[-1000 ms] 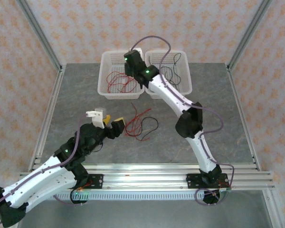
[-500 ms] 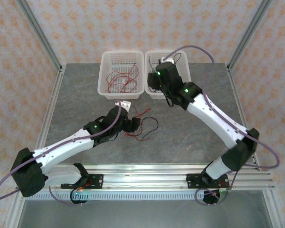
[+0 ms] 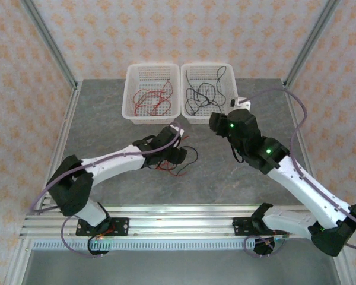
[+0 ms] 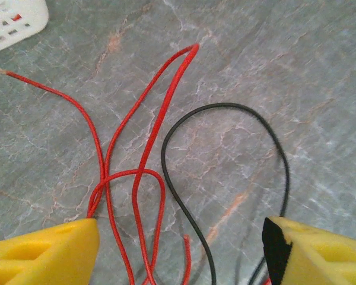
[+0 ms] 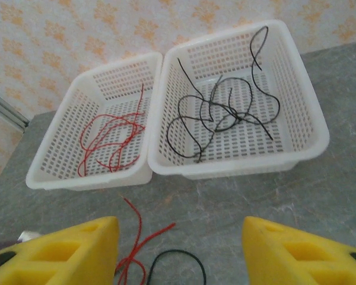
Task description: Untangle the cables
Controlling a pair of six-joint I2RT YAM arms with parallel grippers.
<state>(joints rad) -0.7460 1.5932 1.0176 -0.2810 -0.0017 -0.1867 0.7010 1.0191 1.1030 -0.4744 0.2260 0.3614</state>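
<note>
A tangle of red cables (image 4: 139, 178) and one black cable (image 4: 184, 202) lies on the grey table, seen from above as a small heap (image 3: 179, 161). My left gripper (image 4: 181, 255) hovers just over it, open, its yellow fingers (image 4: 47, 255) on either side of the strands and nothing pinched. From above, the left gripper (image 3: 175, 155) covers part of the heap. My right gripper (image 5: 181, 249) is open and empty, facing the baskets. It hangs above the table near the right basket's front (image 3: 218, 122). The loose red cable (image 5: 136, 240) and black loop (image 5: 177, 261) lie below it.
Two white mesh baskets stand side by side at the back. The left basket (image 3: 133, 113) holds red cables (image 5: 107, 136); the right basket (image 3: 232, 110) holds black cables (image 5: 225, 110). Metal frame posts run along both table sides, and an aluminium rail (image 3: 178, 219) along the near edge.
The left arm has reached out from the near left to the tangle on the table. The right arm has drawn back from over the baskets toward the right.
</note>
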